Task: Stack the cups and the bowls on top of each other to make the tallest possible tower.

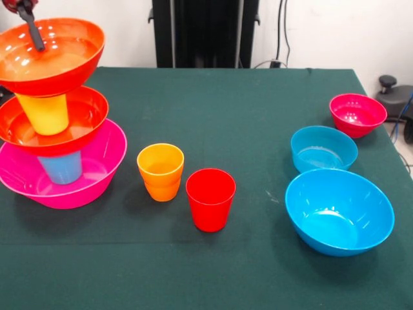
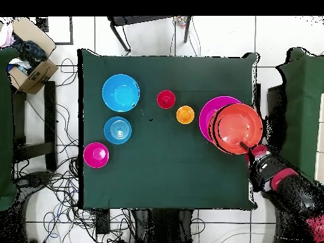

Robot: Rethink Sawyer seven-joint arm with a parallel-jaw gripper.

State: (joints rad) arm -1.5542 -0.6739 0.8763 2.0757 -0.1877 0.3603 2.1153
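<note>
tool (image 1: pixel 29 22) cropped, grip perhaps hidden

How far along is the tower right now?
Five pieces are up: pink bowl, blue cup, orange-red bowl, yellow cup, top bowl. The pincer is at that top bowl's rim. Unstacked: orange cup, red cup, three bowls on the other side.

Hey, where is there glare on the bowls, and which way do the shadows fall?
Front view: white glare spots on the top orange bowl, fainter sheen inside the big blue bowl; soft shadows fall toward the camera beneath the red cup. Overhead view: lighting is flat, with hardly any shadow on the table.
</note>
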